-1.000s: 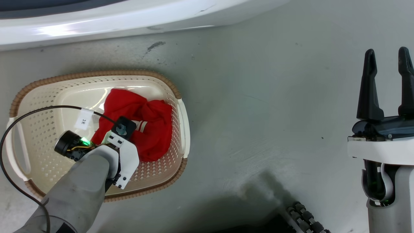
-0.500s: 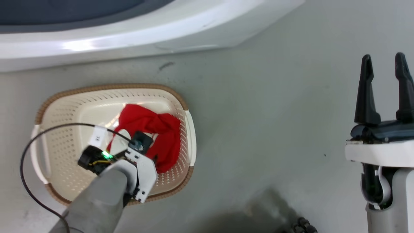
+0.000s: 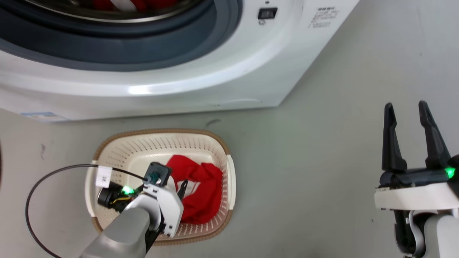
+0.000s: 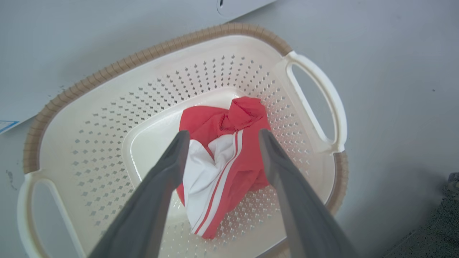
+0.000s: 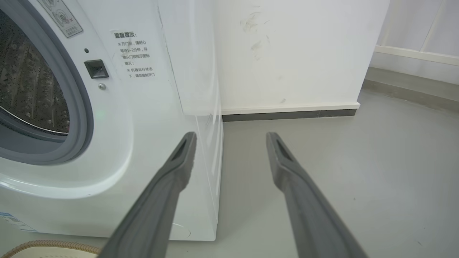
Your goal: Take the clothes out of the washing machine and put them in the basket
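The washer (image 3: 215, 82) is the biggest thing here: a white, glossy, rounded front with a grey rubber ring around the porthole and a steel drum (image 5: 32, 82) full of small holes. At the top edge of the head view some red cloth (image 3: 104, 3) with a white stripe lies inside the drum, so I judge the task is only partly done and at least one more piece has to come out. In front of the washer is the floor (image 3: 304, 161), grey and smooth with a few dark marks. On it stands the basket (image 3: 161, 131), a rounded rectangle of cream plastic with many little holes, a brown woven-look rim and a handle at each short side. A garment (image 4: 247, 161) lies crumpled on its bottom, toward one end. It is soft red fabric with white stripes and a white panel, and this piece is delivered. The left gripper (image 4: 222, 134) hangs above the garment with its jaws spread and nothing between them. The right gripper (image 3: 405, 105) is well apart from the basket, over bare floor, jaws also spread and empty.
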